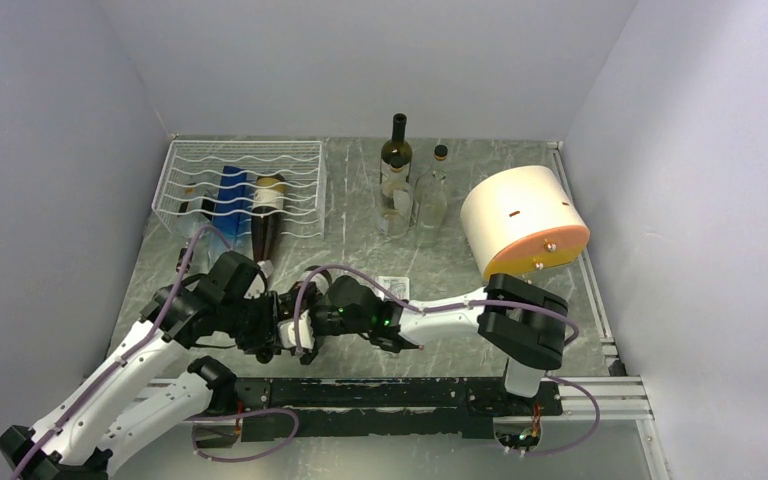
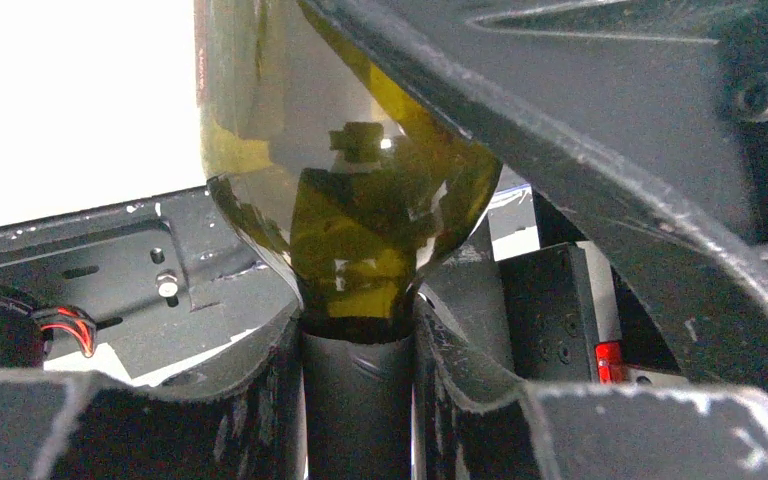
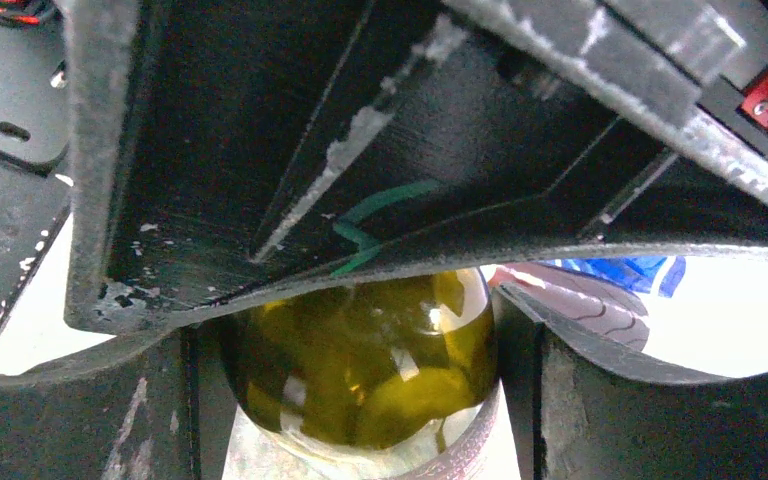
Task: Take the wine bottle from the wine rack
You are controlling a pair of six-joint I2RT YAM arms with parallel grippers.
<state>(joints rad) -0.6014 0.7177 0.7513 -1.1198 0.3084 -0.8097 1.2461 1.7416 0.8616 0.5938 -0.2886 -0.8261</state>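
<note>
The left pincer (image 2: pixel 355 385) is pressed together on the dark-capped neck of the wine bottle (image 2: pixel 350 220), whose green glass shoulder widens just beyond the fingers; the right pincer (image 3: pixel 360 405) straddles the same green glass, one finger (image 3: pixel 550 400) close against each side, though whether they squeeze it or merely flank it cannot be told; pale marbled counter (image 1: pixel 450 275) shows beneath the glass in the right wrist view. From above, the two pincers meet tip to tip near the front edge of the counter, in front of the wine rack (image 1: pixel 185 160) and apart from it; the held bottle is almost wholly hidden under them there, so its tilt cannot be judged. The white wire rack sits at the far left corner; a dark bottle with a pale label (image 1: pixel 269 200) lies in it beside a blue object (image 1: pixel 231 190). Right of the rack a dark upright bottle (image 1: pixel 396 160) and a clear bottle (image 1: pixel 431 200) stand close together; further right lies a cream drum with an orange face (image 1: pixel 520 215).
</note>
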